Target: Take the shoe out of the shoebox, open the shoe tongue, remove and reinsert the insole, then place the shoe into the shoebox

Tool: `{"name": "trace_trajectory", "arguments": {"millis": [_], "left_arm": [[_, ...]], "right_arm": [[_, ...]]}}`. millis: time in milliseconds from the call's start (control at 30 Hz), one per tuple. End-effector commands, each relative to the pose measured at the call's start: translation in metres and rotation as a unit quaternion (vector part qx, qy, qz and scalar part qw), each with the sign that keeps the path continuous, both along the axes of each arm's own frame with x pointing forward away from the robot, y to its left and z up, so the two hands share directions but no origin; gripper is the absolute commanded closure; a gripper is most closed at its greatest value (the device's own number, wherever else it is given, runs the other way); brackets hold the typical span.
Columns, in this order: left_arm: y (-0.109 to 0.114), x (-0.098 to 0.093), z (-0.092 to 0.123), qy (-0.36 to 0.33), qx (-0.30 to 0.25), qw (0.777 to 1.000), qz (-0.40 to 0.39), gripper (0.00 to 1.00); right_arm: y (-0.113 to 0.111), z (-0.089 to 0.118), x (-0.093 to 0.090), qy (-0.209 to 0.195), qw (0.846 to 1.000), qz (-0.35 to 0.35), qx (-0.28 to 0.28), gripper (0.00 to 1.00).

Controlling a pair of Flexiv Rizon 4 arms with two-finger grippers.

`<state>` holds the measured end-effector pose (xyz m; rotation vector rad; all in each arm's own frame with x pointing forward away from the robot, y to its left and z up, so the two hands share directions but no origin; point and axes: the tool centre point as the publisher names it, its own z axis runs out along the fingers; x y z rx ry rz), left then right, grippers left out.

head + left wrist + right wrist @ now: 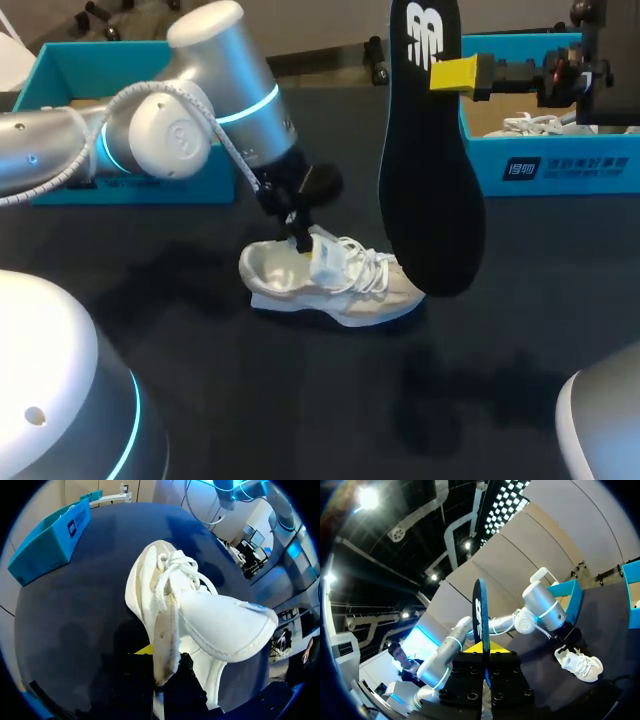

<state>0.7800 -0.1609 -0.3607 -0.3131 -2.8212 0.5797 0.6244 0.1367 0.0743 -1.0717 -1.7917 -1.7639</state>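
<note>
On the dark table (pixel 300 400), near its middle, standing on its sole with toe toward the right arm's side: white sneaker (pixel 335 285), outside both boxes. Pinned there by the left gripper (pixel 298 238), fingers clamped on the rim of the sneaker's opening beside the laces (pixel 365 262). Seen from the left wrist view, only one yellow tip, with that rim running down between the jaws. Above the toe, hanging upright: black insole (pixel 430 190), heel end uppermost, clamped between the fingers of the right gripper (pixel 455 75). Forefoot end well above the sneaker, not touching it. At the back right, blue shoebox (pixel 560 165) with another white shoe (pixel 535 125) inside; at the back left, second blue shoebox (pixel 60 60).

Judged as the reinsertion step, insole fully out. To do it well:
- Hold the left grip firm and the opening wide.
- Bring the insole in forefoot-first from the heel side, not straight down onto the laces.
- Slide it along the sneaker's floor, logo face up.
- Release only once the heel end lies flat.
</note>
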Motion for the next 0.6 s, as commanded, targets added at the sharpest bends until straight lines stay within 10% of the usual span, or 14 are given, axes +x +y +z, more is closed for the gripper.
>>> {"name": "trace_trajectory", "arguments": {"millis": [33, 600], "left_arm": [[0.007, 0.004, 0.011, 0.009, -0.015, 1.000, -0.010, 1.00], [0.006, 0.002, 0.030, -0.010, -0.035, 0.998, -0.058, 1.00]], "right_arm": [[0.004, 0.001, 0.004, 0.002, 1.000, 0.001, -0.002, 1.00], [0.004, 0.001, 0.004, 0.002, 1.000, 0.001, -0.002, 1.00]]}}
